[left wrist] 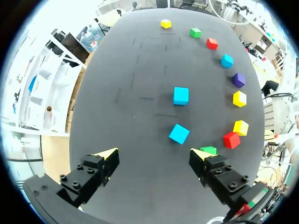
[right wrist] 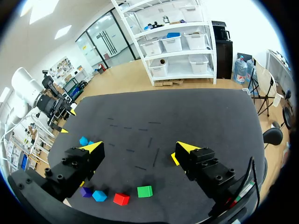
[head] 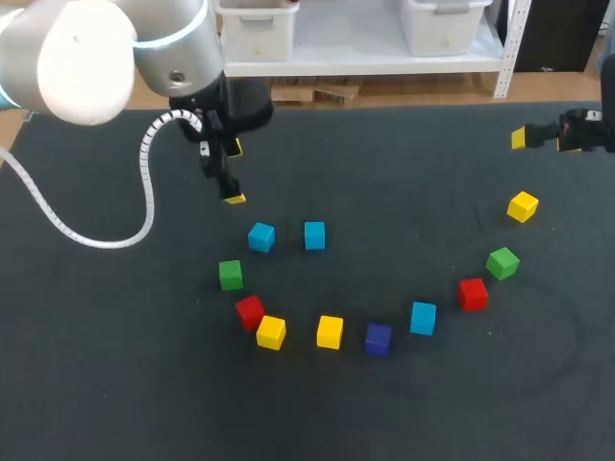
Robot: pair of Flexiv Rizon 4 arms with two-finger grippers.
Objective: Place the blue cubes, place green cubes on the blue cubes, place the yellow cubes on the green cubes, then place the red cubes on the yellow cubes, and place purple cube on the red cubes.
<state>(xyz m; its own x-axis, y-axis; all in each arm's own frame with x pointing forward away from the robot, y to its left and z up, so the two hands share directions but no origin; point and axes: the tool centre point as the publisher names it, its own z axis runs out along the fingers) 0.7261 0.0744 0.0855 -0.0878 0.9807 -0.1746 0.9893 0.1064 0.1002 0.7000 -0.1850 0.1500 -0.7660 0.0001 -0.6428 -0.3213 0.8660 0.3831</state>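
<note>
Your left gripper (left wrist: 153, 156) hangs above the table (head: 404, 163) with its fingers wide apart and nothing between them. The nearest blue cube (left wrist: 179, 134) lies just ahead of it, a little toward one finger. It is turned like a diamond: its corners, not its flat faces, point at the fingers. If you take this cube, I think the wrist needs a small turn first. The second blue cube (left wrist: 181, 95) sits further ahead, with its faces more square to the fingers. The third blue cube (head: 423, 318) lies well apart from these two, nearer to your right arm. The right gripper (right wrist: 140, 148) is open and empty too, near the table's far right corner. In the left wrist view a green cube (left wrist: 208, 150) seems to touch one finger; the head view shows it lies apart from the gripper, on the table.
</note>
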